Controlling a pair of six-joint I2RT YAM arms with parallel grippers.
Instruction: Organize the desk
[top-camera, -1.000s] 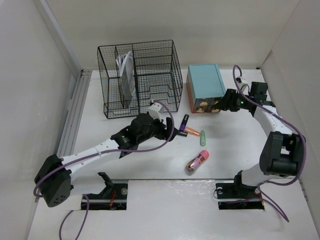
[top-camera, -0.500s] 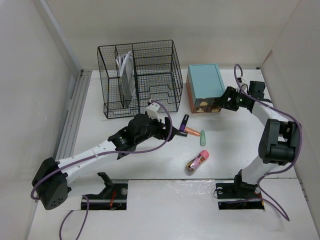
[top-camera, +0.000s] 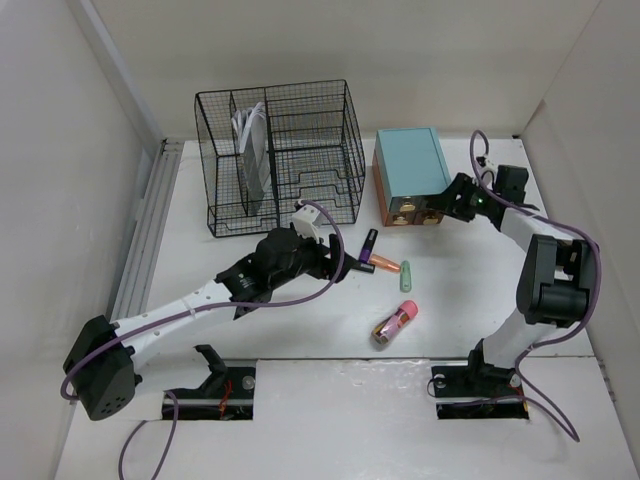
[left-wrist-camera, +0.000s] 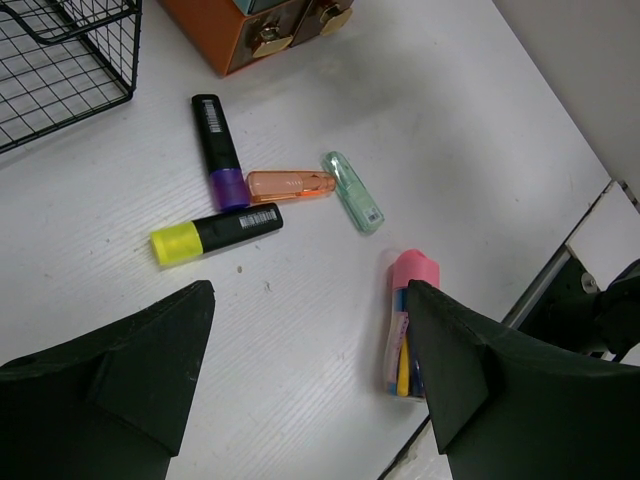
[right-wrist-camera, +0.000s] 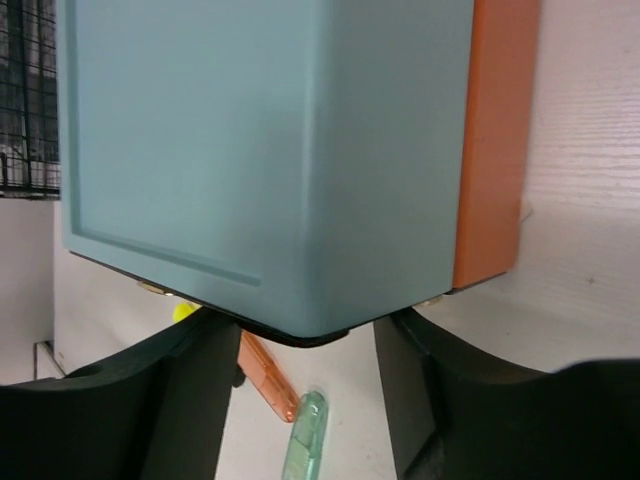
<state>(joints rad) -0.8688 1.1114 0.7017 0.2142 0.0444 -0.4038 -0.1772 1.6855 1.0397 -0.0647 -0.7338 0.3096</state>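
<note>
The white desk (top-camera: 470, 290) holds loose pens. A yellow-and-black highlighter (left-wrist-camera: 215, 232), a purple-and-black highlighter (left-wrist-camera: 220, 150), an orange marker (left-wrist-camera: 290, 184) and a green marker (left-wrist-camera: 353, 192) lie together in the middle. A pink-capped clear tube of pens (left-wrist-camera: 408, 325) lies nearer the front; it also shows in the top view (top-camera: 395, 322). My left gripper (left-wrist-camera: 310, 350) is open and empty, hovering above the desk just left of the markers (top-camera: 335, 262). My right gripper (right-wrist-camera: 305, 400) is open at the front upper right corner of the teal drawer box (right-wrist-camera: 260, 150), its fingers astride that corner.
A black wire-mesh organizer (top-camera: 280, 155) with white papers stands at the back left. The teal box with orange front (top-camera: 410, 175) stands to its right. White walls close the desk on three sides. Two cut-outs hold the arm bases at the front edge.
My right arm's elbow has drawn in and its wrist has turned slightly at the teal box. My left arm has hardly moved. No object has shifted.
</note>
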